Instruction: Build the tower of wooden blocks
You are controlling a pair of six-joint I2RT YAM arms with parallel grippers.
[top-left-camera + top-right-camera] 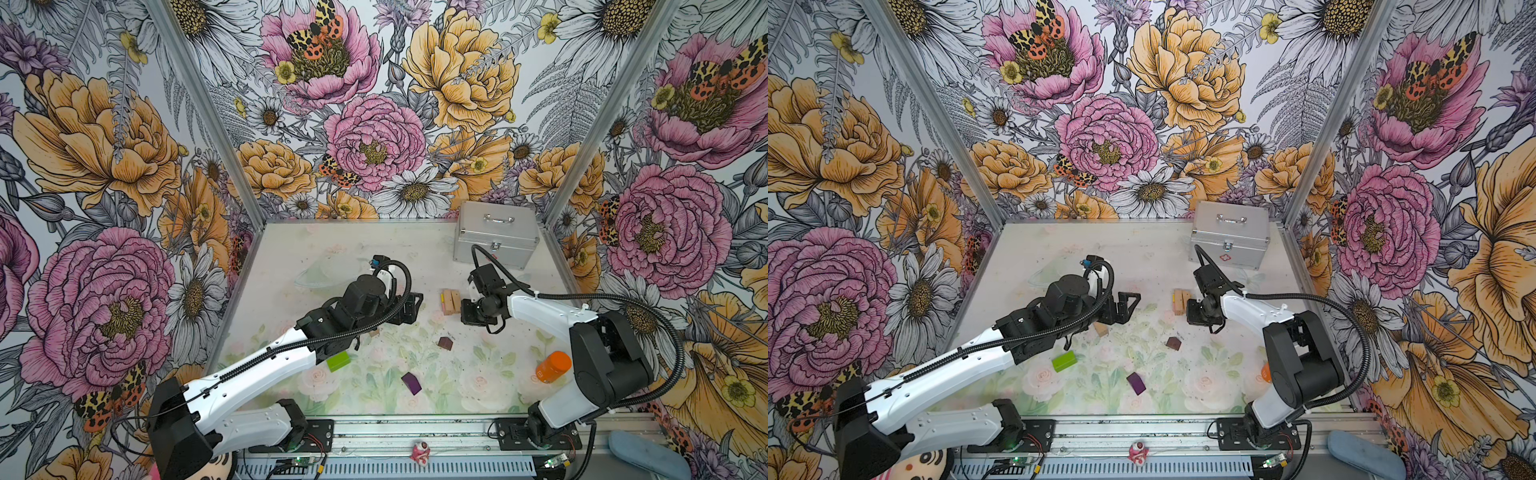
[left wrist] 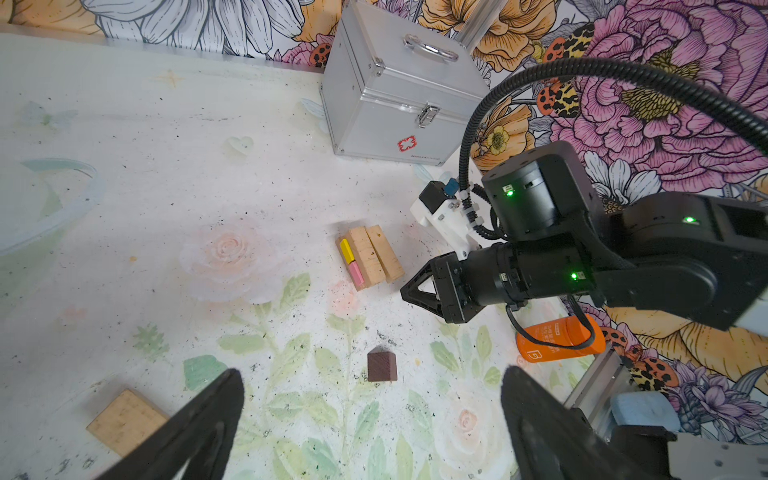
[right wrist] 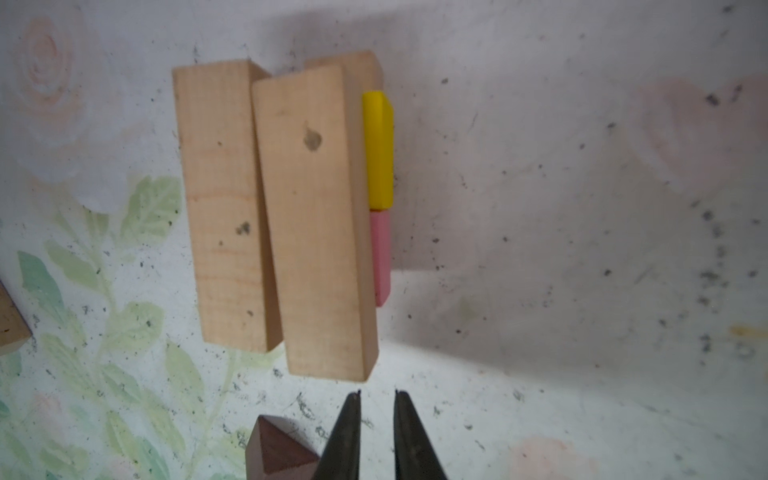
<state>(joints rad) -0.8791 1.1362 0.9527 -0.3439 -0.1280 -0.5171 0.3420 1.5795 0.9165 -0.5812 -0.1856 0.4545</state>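
1. Two long tan bricks top the wood block tower (image 1: 452, 301), which stands in the right half of the worktop (image 1: 291, 249), midway between the back and front edges. Their long axes run back to front, slightly skewed.
2. Along its left side and lower down, a yellow brick (image 3: 377, 149) and a pink brick (image 3: 380, 253) lie end to end on that same axis, with the yellow one nearer the back edge.
3. The right gripper (image 3: 377, 395) has its jaws clenched on nothing, just beside the tower's front end.
4. The left gripper (image 1: 1128, 306) has its jaws released wide and empty, over mid-worktop.
5. A silver case (image 1: 496, 237) sits closed in the back right corner, its contents hidden. An orange bottle (image 1: 552, 366) stands upright by the right edge.
6. Only the top views show the lime-green brick (image 1: 337, 360) and the purple brick (image 1: 411, 383) near the front edge. The dark-brown brick (image 2: 381, 366) appears in both wrist views too.
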